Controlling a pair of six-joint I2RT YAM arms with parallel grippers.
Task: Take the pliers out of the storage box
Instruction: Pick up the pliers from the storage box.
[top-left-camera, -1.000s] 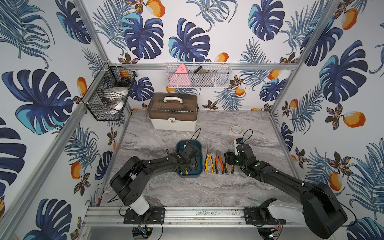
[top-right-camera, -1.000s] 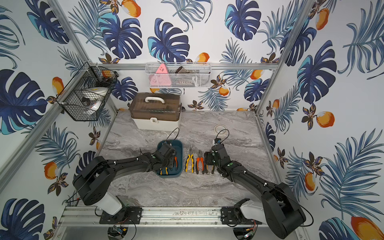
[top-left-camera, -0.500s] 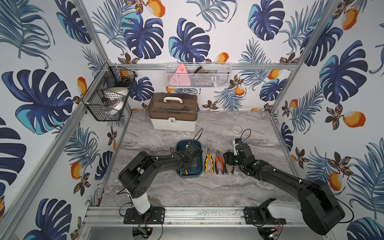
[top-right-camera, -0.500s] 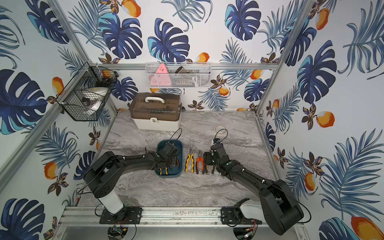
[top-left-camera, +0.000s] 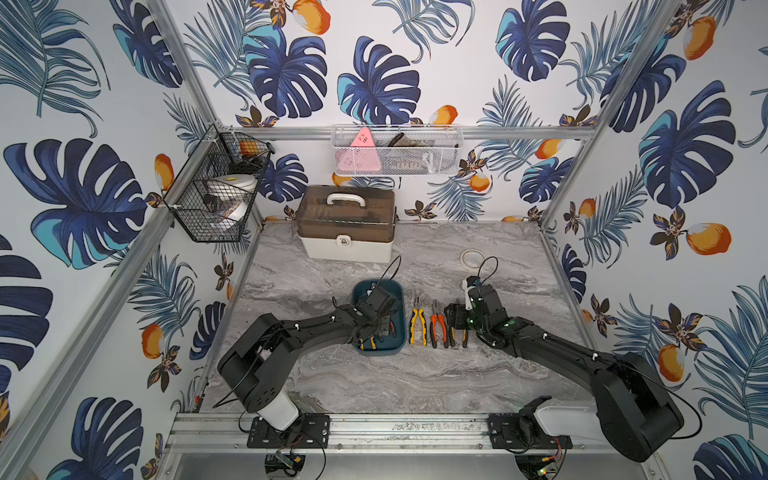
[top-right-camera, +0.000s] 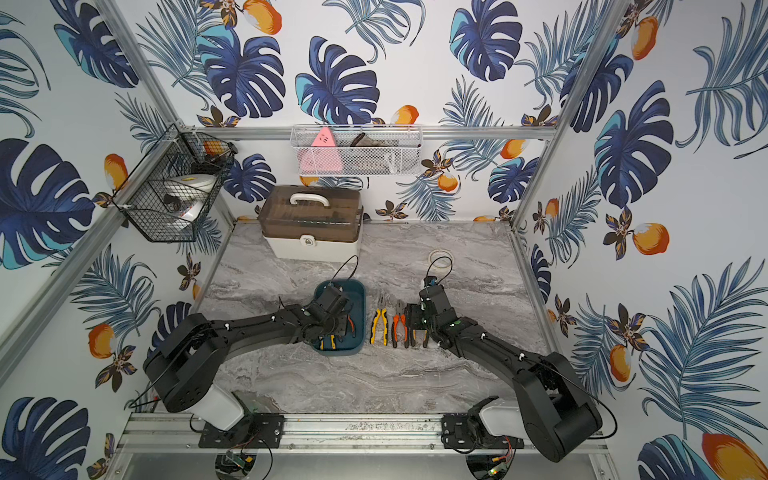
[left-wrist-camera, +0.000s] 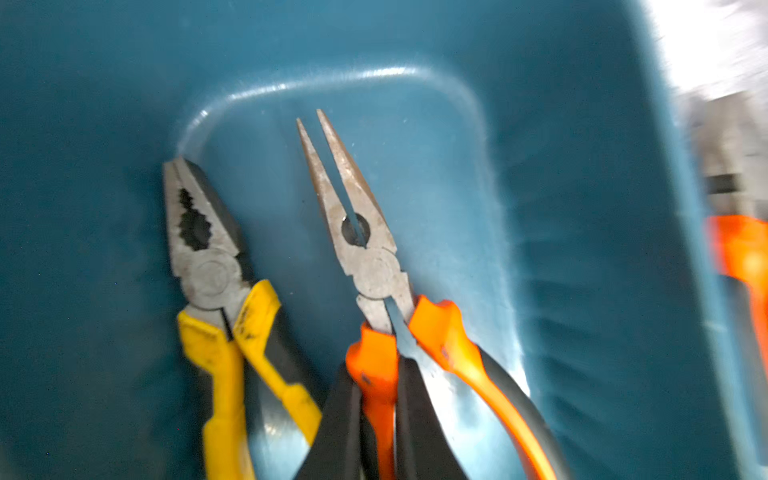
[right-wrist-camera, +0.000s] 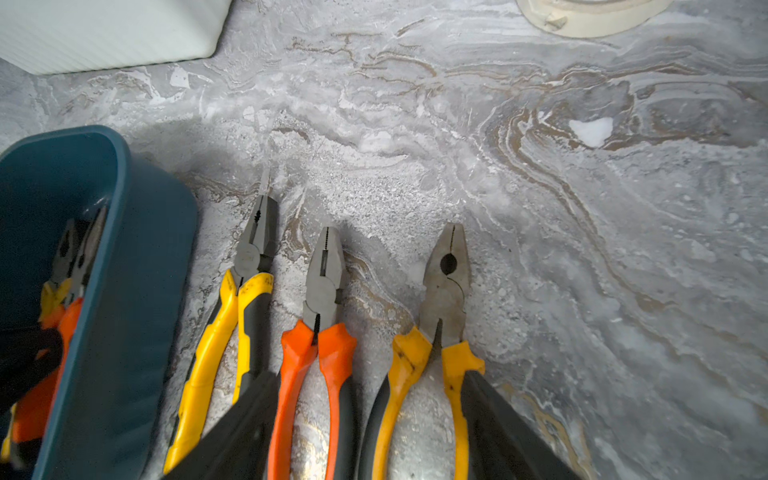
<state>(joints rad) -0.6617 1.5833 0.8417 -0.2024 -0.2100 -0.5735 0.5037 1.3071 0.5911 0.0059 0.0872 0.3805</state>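
**Top view.** The storage box (top-left-camera: 400, 299) sits mid-desk (top-left-camera: 374, 382), nearer the front edge. The left claw (top-left-camera: 380, 329) reaches into it. The right claw (top-left-camera: 455, 322) hangs over a row of three pliers (top-left-camera: 436, 328) lying just beside the box, toward the right edge.

**Left wrist view.** The left claw is clamped on one handle of the orange long-nose pliers (left-wrist-camera: 365, 249), which lie inside the box beside the yellow pliers (left-wrist-camera: 208, 266).

**Right wrist view.** The right claw is spread wide and holds nothing. Its fingers (right-wrist-camera: 245, 432) are above the row.
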